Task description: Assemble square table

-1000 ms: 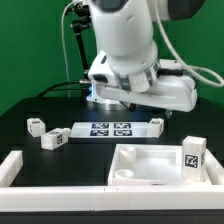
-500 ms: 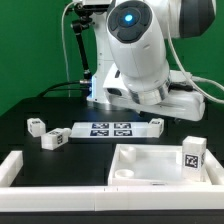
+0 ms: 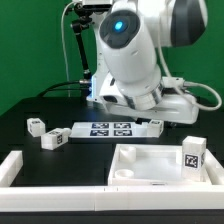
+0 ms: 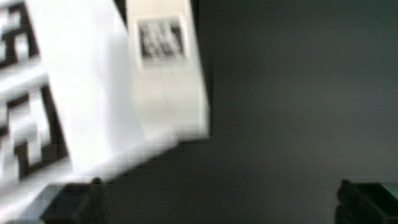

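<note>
1. Tabletop slab (image 3: pixel 150 165), smooth white plastic, lies hollow side up on the counter (image 3: pixel 30 147), well apart from the end effector (image 4: pixel 217 200); an upright leg (image 3: pixel 193 153) stands at its corner.
2. End effector fingers (image 4: pixel 71 203) spread wide, holding nothing; a blurred white tagged leg (image 4: pixel 169 70) lies just beyond them.
3. Leg-fetching step, I judge: next, descend, straddle, close.

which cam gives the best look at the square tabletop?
Exterior view. The tabletop lies underside up at that view's lower right, rim and a corner socket clear, one tagged leg standing in it. The wrist view shows only blurred white tagged surfaces; the tabletop cannot be made out there.
</note>
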`<state>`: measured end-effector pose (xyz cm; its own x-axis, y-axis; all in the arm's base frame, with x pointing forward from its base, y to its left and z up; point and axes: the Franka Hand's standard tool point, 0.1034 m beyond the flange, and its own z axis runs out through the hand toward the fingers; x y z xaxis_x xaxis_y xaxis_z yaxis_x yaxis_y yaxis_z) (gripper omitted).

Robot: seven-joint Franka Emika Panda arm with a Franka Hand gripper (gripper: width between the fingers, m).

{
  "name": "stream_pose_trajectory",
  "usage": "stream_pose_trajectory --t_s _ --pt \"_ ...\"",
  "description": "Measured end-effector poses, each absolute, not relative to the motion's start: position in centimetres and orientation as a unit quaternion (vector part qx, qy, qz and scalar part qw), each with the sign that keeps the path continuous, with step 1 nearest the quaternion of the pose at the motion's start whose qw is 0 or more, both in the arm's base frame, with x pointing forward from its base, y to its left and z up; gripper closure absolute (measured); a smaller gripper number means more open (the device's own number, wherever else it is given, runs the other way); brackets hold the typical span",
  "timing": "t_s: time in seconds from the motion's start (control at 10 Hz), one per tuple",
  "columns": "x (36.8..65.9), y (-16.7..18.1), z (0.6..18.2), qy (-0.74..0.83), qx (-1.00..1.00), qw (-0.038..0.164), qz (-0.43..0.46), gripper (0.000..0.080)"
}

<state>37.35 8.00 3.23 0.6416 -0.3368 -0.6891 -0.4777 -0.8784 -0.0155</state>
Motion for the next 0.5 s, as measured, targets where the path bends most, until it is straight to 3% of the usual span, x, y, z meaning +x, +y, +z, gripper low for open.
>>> stream_pose_trajectory --t_s 0.5 --pt "36.88 8.02 3.0 0.231 -0.897 0.1 0.363 0.015"
